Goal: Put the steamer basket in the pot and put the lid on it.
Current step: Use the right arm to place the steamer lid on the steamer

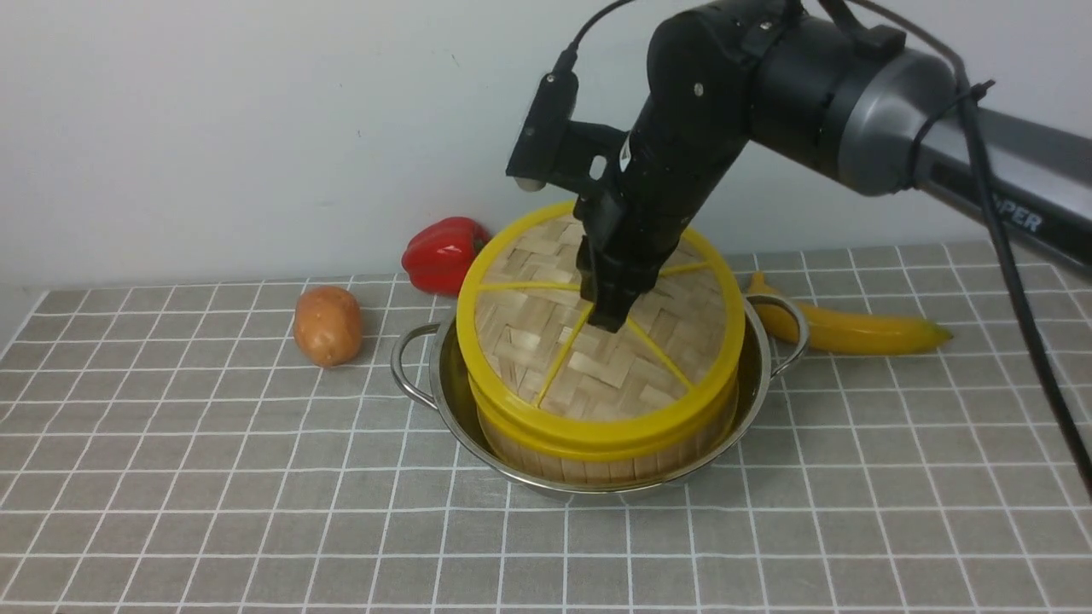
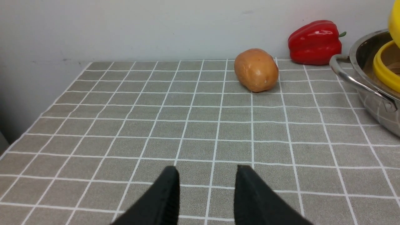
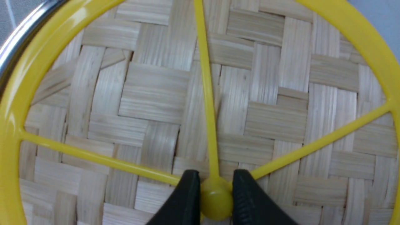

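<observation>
Over the checked tablecloth (image 1: 171,477), the right gripper's (image 1: 609,317) fingers (image 3: 187,200) pinch the knob (image 3: 215,200) shut — the lid (image 1: 589,375) tilted atop the steamer basket (image 1: 597,465).

Right end effector (image 3: 215,184) pinching centre knob (image 3: 216,201) of lid (image 3: 150,93), pot (image 3: 18,39) rim outside it

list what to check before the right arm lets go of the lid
1. steamer basket sits inside the pot: ok
2. right tool shut on the knob of the lid: ok
3. lid lying flat on the basket: not ok, it tilts, far side raised
4. lid's near edge touching the basket's rim: cannot tell
5. left tool open, empty, away from the pot: ok
</observation>
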Controlling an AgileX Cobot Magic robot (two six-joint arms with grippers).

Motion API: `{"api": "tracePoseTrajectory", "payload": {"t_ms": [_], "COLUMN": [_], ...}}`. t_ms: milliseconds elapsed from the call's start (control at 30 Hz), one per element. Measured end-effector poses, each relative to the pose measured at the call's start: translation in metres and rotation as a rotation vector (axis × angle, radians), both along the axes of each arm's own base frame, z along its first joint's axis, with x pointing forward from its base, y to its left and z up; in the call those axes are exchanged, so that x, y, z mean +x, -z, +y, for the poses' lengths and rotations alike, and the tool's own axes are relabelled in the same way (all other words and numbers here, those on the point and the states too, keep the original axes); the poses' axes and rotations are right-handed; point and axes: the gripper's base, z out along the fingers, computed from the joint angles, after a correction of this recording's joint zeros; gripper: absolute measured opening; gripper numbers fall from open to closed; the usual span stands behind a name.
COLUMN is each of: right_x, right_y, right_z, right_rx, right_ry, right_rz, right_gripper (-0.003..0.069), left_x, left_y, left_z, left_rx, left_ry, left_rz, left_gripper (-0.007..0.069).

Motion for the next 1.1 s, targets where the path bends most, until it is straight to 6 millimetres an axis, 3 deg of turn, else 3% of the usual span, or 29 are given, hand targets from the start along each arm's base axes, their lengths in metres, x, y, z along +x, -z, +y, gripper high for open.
{"api": "tracePoseTrajectory", "payload": {"t_ms": [700, 1100], "right_x": [0.003, 0.003], "right_y": [0.010, 0.002], "right_z": [0.003, 0.001], "right_rx": [-0.025, -0.023], "right_ry": [-0.054, -0.054], "right_rz": [-0.007, -0.037], "right_gripper": [0.0146, 0.0146], "left_x": [0.000, 0.000], "left_y": [0.000, 0.000], "left_z": [0.000, 0.000], "left_rx": [0.001, 0.001], "left_ry": [0.000, 0.000], "left_rz": [0.000, 0.000], "left_gripper": [0.0243, 0.0243]}}
